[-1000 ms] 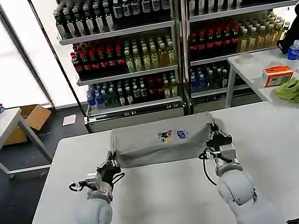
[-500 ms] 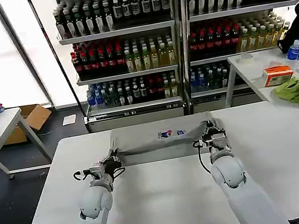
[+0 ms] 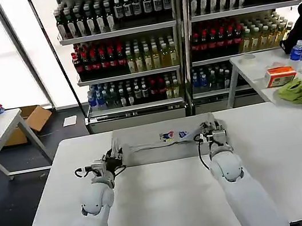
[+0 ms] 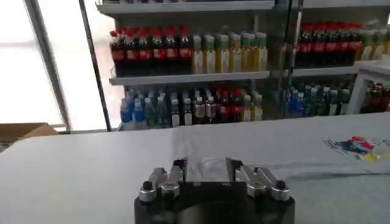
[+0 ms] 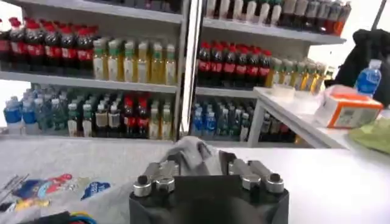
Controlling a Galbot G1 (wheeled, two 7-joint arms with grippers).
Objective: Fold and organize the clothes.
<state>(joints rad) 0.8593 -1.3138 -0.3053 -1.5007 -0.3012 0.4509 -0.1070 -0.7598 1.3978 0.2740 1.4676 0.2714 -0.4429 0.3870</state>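
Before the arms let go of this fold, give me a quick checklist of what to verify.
1. Left gripper shut on the grey shirt: ok.
2. Right gripper shut on its corner: ok, cloth bunched between its fingers.
3. Both corners at a similar height: ok.
4. Folded edge lying flat on the white table: cannot tell.
5. Chest print facing up: ok.

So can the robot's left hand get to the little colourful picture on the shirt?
Probably yes, but not right now. The left hand is clamped on the shirt at its own end, and the picture lies nearer the right hand. Nothing blocks the way once it lets go.
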